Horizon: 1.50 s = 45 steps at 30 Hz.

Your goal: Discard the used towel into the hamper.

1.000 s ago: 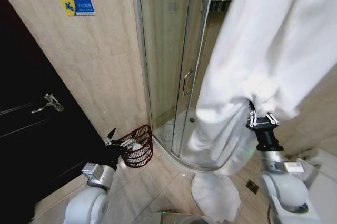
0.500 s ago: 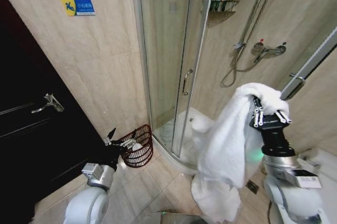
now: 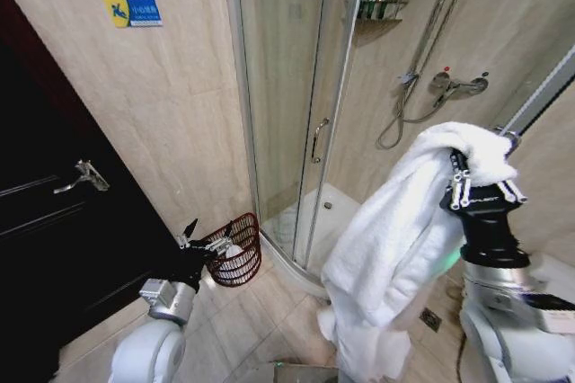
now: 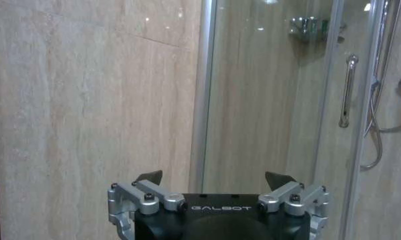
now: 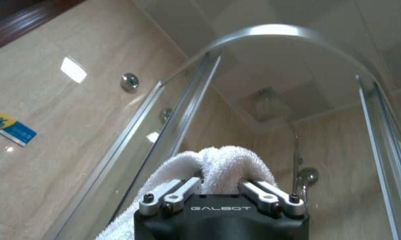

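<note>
A large white towel [image 3: 395, 248] hangs from my right gripper [image 3: 474, 160], which is shut on its top fold at the right of the head view; the cloth drapes down toward the floor. In the right wrist view the bunched towel [image 5: 220, 162] is pinched between the fingers. The hamper [image 3: 237, 249], a small dark reddish-brown wire basket, stands on the floor by the shower corner at lower left. My left gripper [image 3: 199, 237] is low beside the hamper, fingers spread; the left wrist view shows this gripper [image 4: 215, 177] open and empty.
A curved glass shower enclosure [image 3: 296, 104] with a handle [image 3: 318, 139] stands in the middle, its raised base [image 3: 310, 221] between towel and hamper. A dark door [image 3: 63, 221] with a lever is at left. Shower fittings [image 3: 431, 95] hang on the back wall.
My right gripper has risen and drawn rightward with the towel, which no longer covers the upper right of the view; the shower wall is now exposed. The left arm is still.
</note>
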### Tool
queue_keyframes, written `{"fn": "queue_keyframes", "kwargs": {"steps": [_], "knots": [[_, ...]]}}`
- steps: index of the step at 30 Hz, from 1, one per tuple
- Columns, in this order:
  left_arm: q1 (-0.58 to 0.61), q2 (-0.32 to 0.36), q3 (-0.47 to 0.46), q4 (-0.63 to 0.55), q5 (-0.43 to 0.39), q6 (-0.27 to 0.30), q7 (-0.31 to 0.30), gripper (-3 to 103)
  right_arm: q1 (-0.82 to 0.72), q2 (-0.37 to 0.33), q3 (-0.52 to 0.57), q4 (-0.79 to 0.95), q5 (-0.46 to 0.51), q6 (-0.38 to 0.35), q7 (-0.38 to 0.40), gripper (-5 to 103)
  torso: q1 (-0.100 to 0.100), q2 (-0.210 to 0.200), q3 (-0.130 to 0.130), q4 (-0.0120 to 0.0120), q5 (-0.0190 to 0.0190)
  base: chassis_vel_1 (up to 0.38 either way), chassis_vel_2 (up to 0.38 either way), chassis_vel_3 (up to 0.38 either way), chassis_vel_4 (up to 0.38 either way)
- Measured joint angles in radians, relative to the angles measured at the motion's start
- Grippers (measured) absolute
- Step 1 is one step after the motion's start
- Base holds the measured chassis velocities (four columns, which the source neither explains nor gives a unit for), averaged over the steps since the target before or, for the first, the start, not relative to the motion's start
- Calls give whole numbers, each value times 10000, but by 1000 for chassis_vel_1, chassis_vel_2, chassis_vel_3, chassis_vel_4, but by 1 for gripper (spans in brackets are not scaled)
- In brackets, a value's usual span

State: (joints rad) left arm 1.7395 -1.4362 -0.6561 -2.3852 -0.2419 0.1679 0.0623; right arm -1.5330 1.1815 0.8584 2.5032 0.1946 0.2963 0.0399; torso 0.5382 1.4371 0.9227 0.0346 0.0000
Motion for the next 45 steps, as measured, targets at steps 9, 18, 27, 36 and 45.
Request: {"fn": "queue_keyframes", "kwargs": {"steps": [9, 18, 27, 36, 45], "knots": [[0, 0, 0, 0, 0, 0, 0, 100, -48, -2, -144, 3, 1133, -1012, 662, 8, 0, 0, 0, 0, 1, 0, 0, 0, 0], [0, 1, 0, 0, 0, 0, 0, 100, -150, 140, -219, -10, 1275, -1641, 1123, 8, 0, 0, 0, 0, 1, 0, 0, 0, 0], [0, 0, 0, 0, 0, 0, 0, 100, -130, 53, -58, -20, 1259, -1475, 1067, 8, 0, 0, 0, -1, 0, 0, 0, 0, 0], [0, 0, 0, 0, 0, 0, 0, 100, -18, -13, -4, -24, 1250, -1255, 1021, 8, 0, 0, 0, 0, 0, 0, 0, 0, 0], [0, 0, 0, 0, 0, 1, 0, 100, -21, -17, 27, -31, 1267, -1133, 994, 8, 2, 0, 1, 0, 0, 0, 0, 0, 0]]}}
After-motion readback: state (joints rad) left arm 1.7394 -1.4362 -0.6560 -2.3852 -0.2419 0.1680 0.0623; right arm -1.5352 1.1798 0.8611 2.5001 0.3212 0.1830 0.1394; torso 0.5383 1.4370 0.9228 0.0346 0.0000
